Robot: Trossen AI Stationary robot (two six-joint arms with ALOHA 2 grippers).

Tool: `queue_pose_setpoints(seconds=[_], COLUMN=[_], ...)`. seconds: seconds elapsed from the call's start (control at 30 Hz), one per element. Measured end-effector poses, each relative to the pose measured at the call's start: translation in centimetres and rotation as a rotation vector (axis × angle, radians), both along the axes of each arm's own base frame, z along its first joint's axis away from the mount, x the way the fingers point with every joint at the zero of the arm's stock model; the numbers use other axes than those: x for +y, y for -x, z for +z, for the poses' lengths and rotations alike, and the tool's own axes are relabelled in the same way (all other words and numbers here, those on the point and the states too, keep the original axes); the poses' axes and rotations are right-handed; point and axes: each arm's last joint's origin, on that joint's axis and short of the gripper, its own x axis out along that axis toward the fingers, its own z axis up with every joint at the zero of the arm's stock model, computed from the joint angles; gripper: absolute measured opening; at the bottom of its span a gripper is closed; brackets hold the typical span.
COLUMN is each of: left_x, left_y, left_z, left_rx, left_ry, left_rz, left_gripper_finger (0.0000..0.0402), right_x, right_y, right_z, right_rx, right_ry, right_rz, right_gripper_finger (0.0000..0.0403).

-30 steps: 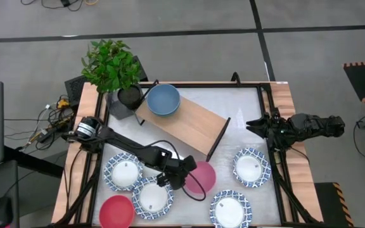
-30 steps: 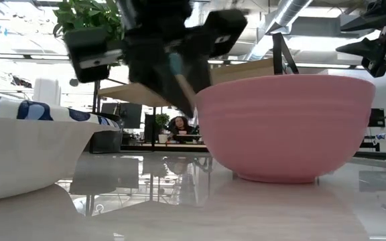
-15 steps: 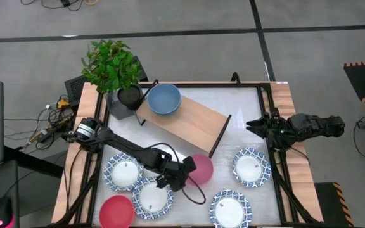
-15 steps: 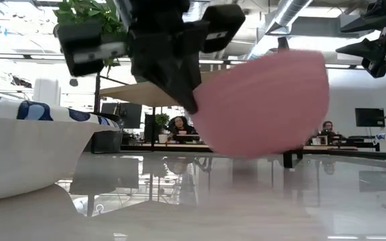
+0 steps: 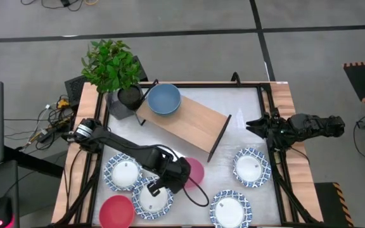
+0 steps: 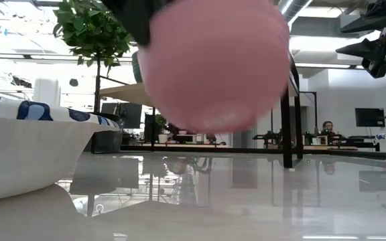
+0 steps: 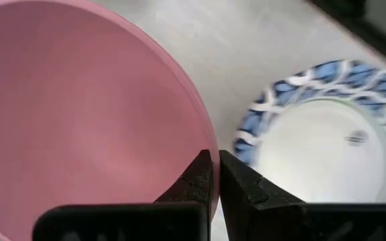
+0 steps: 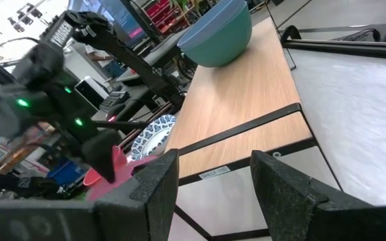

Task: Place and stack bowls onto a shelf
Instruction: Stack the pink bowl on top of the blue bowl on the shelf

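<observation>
The pink bowl [image 5: 194,171] hangs in the air, tipped, its underside [image 6: 213,63] showing large in the low view. My left gripper [image 5: 173,175] is shut on it, seen close in the left wrist view [image 7: 214,175]. The blue bowl [image 5: 163,99] sits by its base on the left end of the wooden shelf [image 5: 189,125], also seen in the right wrist view [image 8: 216,27]. Several white bowls with blue rims [image 5: 122,171] [image 5: 152,197] [image 5: 252,166] and a red bowl [image 5: 116,211] rest on the table. My right gripper [image 5: 255,125] waits open at the right edge. My left gripper pinches the pink bowl's rim [image 7: 203,144] on its left side, one finger inside the bowl and one outside. The fingers come slanting down from the table's left. The bowl is lifted clear of the table and tilted, its underside facing the near edge.
A potted plant in a black pot [image 5: 127,95] stands at the shelf's far left end. A white patterned bowl [image 7: 327,140] lies just below my left gripper. Another patterned bowl [image 5: 230,209] sits near the front edge. Bare tabletop [image 5: 246,107] lies right of the shelf.
My left gripper has risen, shifted slightly toward the table's left, and closed on the pink bowl's rim. The bowl, resting upright on the table a second ago, has been lifted clear and tipped, its base swinging toward the near edge.
</observation>
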Motion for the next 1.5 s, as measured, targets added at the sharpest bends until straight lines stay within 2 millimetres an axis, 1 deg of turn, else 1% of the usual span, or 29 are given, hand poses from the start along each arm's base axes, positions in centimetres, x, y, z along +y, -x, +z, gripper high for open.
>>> queue_pose_setpoints(seconds=[0.2, 0.3, 0.4, 0.5, 0.6, 0.67, 0.77, 0.87, 1.03, 1.17, 1.27, 1.33, 1.4, 1.5], left_x=[0.5, 1.0, 1.9, 3.3, 5.2, 6.4, 8.5, 10.2, 13.5, 16.4, 18.4, 19.4, 20.1, 20.6], left_y=[1.2, 2.0, 2.9, 3.6, 3.8, 4.0, 4.1, 4.1, 3.9, 3.9, 4.0, 3.9, 3.9, 3.6], left_z=[5.8, 8.7, 11.3, 13.6, 15.4, 16.2, 16.8, 17.0, 17.1, 17.0, 16.7, 16.2, 15.5, 14.1], left_rx=[0.089, 0.103, 0.061, -0.022, -0.126, -0.166, -0.184, -0.189, -0.205, -0.187, -0.147, -0.108, -0.062, -0.001], left_ry=[0.021, 0.014, -0.054, -0.150, -0.199, -0.194, -0.194, -0.214, -0.294, -0.301, -0.284, -0.246, -0.219, -0.257], left_rz=[0.112, 0.210, 0.357, 0.530, 0.712, 0.786, 0.863, 0.910, 0.982, 1.060, 1.091, 1.098, 1.091, 1.072], left_gripper_finger=[0.0000, 0.0000, 0.0000, 0.0000, 0.0000, 0.0000, 0.0000, 0.0000, 0.0000, 0.0000, 0.0000, 0.0000, 0.0000, 0.0000], right_x=[0.0, 0.0, 0.0, 0.0, 0.0, -0.1, -0.1, -0.1, -0.1, -0.1, -0.2, -0.2, -0.1, -0.1], right_y=[0.0, 0.0, 0.0, 0.0, 0.0, 0.0, 0.0, 0.0, 0.0, 0.0, 0.0, 0.0, 0.0, 0.0], right_z=[0.0, 0.0, -0.1, -0.1, -0.1, -0.1, -0.1, -0.1, -0.1, -0.1, -0.1, -0.1, -0.1, -0.1], right_rx=[0.002, 0.005, 0.010, 0.010, 0.010, 0.010, 0.010, 0.011, 0.009, 0.009, 0.009, 0.008, 0.008, 0.006], right_ry=[0.003, 0.005, 0.006, 0.008, 0.011, 0.013, 0.014, 0.015, 0.011, 0.009, 0.009, 0.009, 0.009, 0.006], right_rz=[0.000, 0.001, 0.001, 0.000, -0.010, -0.020, -0.033, -0.040, -0.051, -0.051, -0.052, -0.052, -0.052, -0.052], right_gripper_finger=[0.0212, 0.0212, 0.0212, 0.0212, 0.0212, 0.0212, 0.0212, 0.0212, 0.0212, 0.0212, 0.0212, 0.0212, 0.0212, 0.0212])
